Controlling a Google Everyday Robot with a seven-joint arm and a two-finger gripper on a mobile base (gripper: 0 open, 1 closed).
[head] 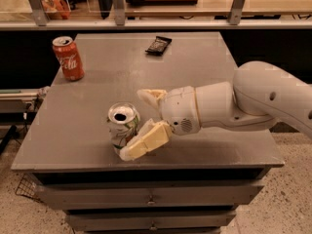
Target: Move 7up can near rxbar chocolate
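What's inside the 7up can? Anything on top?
Nothing rests on the 7up can; its opened mouth shows only darkness, so contents are hidden. The gripper sits open beside it, one finger behind, one in front covering its lower side.

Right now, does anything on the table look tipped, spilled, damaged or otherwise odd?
Nothing stands out. The 7up can stands upright near the front edge, the open hand beside it. The Coca-Cola can is upright at back left; the rxbar chocolate lies flat at the back. No spill shows.
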